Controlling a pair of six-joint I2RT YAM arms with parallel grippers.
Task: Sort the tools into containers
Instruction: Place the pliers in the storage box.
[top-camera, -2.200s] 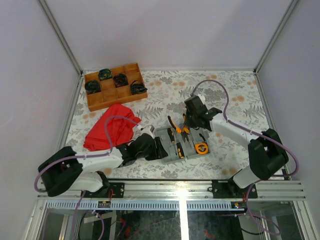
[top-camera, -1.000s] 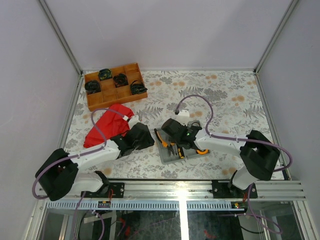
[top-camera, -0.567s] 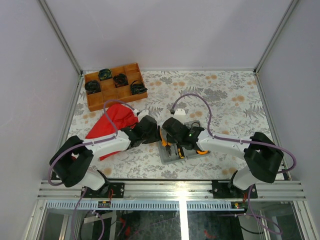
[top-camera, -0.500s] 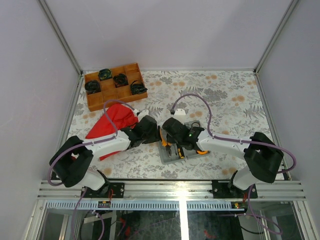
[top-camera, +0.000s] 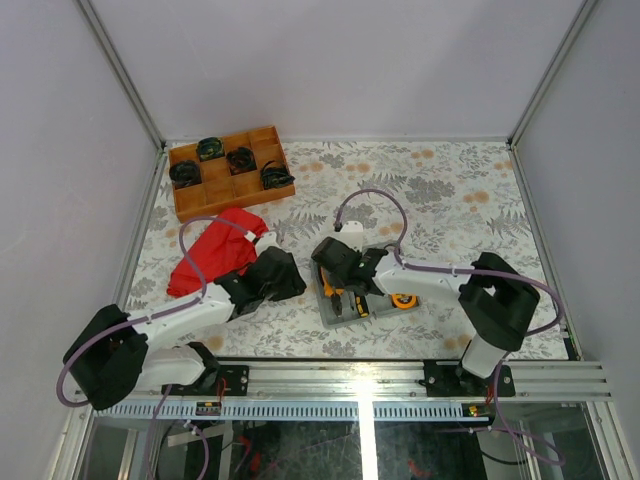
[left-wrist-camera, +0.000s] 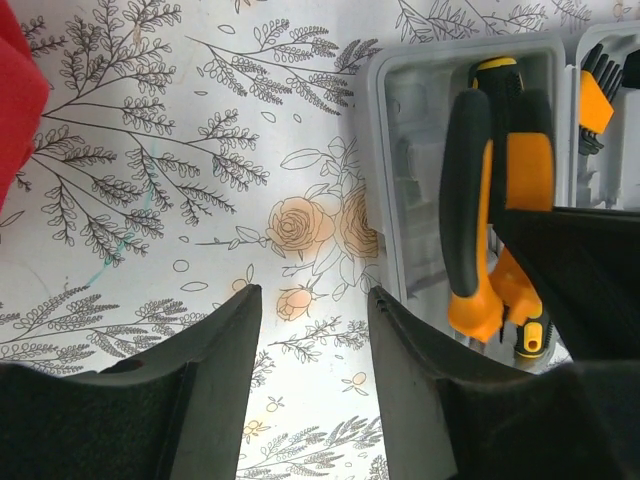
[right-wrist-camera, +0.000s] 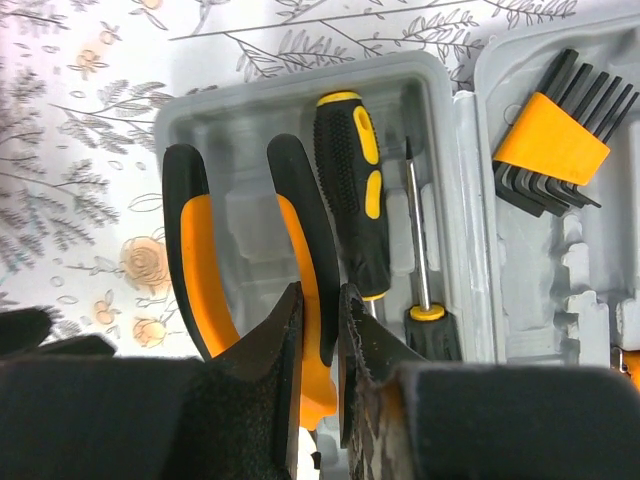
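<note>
Over the grey tool case (right-wrist-camera: 300, 90), I hold the right gripper (right-wrist-camera: 318, 345) clamped on one pliers (right-wrist-camera: 185, 250) handle, not yet released. Screwdriver (right-wrist-camera: 350, 170) and hex keys (right-wrist-camera: 550, 140) lie seated. Left gripper (left-wrist-camera: 312, 320) hangs spread, empty.

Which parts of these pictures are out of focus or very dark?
Left wrist view: the left tool's fingers are dark and blurred, the pliers sharp. Right wrist view: the right tool's fingers are blurred, the hex keys crisp. Top view: evenly lit.

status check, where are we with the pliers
Right gripper shut on one handle of the pliers, over the grey case. Left gripper open, empty, beside the case. Screwdriver lies close alongside the pliers.
</note>
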